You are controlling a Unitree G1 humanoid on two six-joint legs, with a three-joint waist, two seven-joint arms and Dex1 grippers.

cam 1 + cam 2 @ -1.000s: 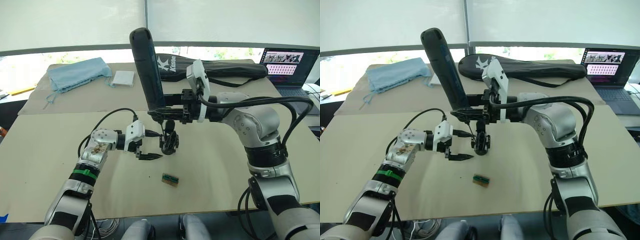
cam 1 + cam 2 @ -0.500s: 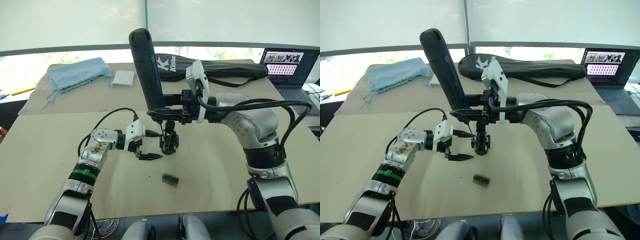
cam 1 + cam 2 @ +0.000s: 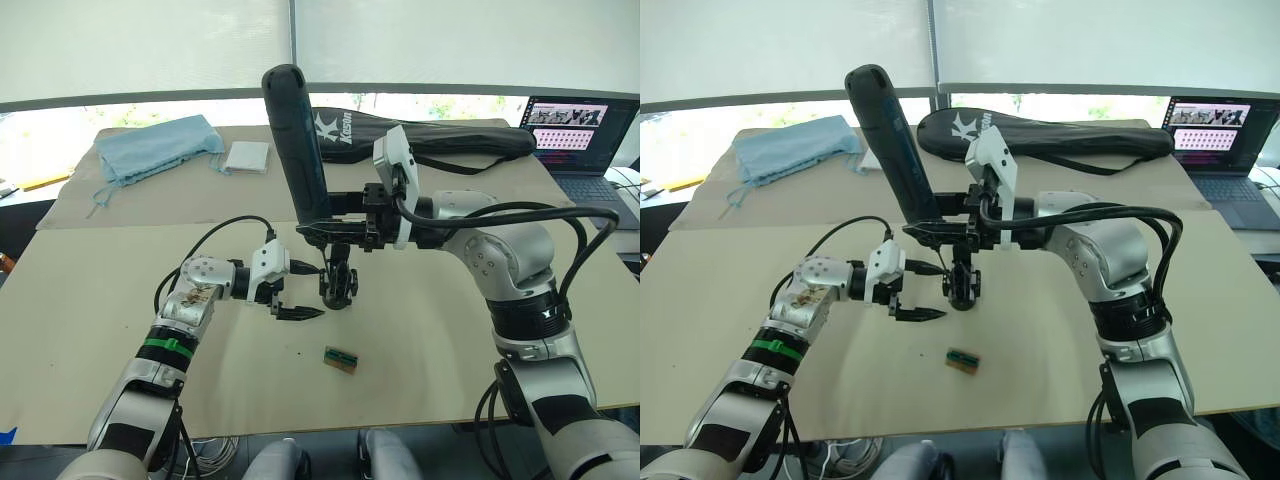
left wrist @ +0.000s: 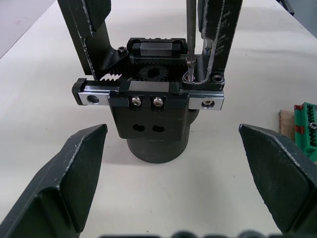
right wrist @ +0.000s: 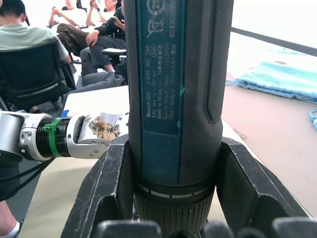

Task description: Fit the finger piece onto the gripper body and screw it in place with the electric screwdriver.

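The gripper body (image 4: 156,106) stands upright on the beige table, its two black fingers pointing up. The finger piece (image 4: 218,29) sits on its right carriage. My right gripper (image 3: 335,230) is shut on the electric screwdriver (image 3: 298,140), a thick black tool held nearly upright over the body. The metal bit (image 4: 188,34) comes down onto a screw at the finger piece's base. My left gripper (image 3: 303,291) is open, level with the gripper body (image 3: 338,285) and just to the left of it, one finger on each side, not touching.
A small green-topped block (image 3: 341,359) lies near the front of the table. At the back are a black racket bag (image 3: 430,135), a blue cloth (image 3: 155,145), a white pad (image 3: 247,156) and a laptop (image 3: 575,130). Seated people (image 5: 29,44) show behind.
The screwdriver's top has swung slightly to the right, standing a little more upright. The left gripper and the gripper body have stayed put.
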